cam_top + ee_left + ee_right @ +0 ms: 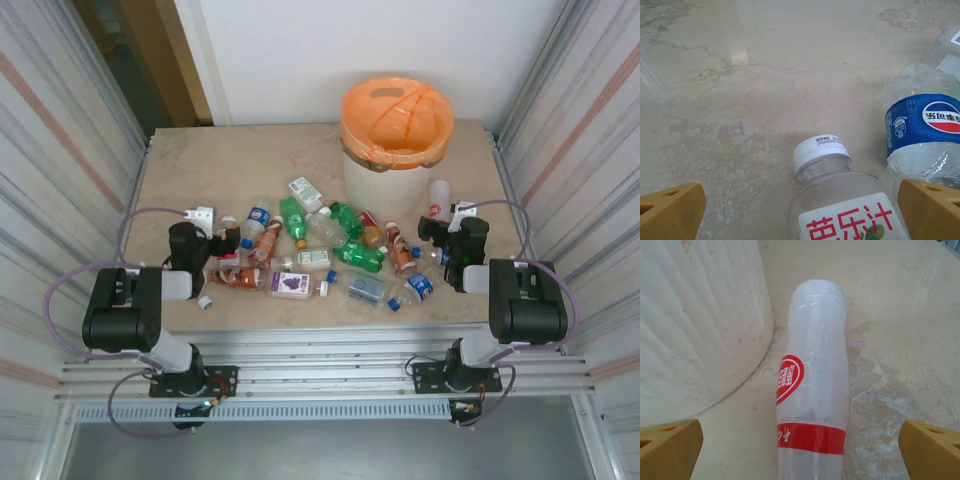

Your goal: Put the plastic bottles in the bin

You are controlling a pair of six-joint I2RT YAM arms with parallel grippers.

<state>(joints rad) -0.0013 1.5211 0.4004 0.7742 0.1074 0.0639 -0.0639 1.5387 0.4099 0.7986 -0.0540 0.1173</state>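
Several plastic bottles, green, clear and orange-brown, lie scattered mid-table in front of the bin, which is cream with an orange bag over its rim. My left gripper is open at the pile's left edge. In the left wrist view a clear bottle with a white cap lies between its yellow fingertips, untouched, and a blue-labelled bottle lies to the right. My right gripper is open right of the bin. A white bottle with a red label lies lengthwise between its fingertips, beside the bin wall.
Corrugated walls close in the table's left and right sides. A metal rail runs along the near edge. Bare tabletop lies left of the bin. A small white object sits by the left gripper.
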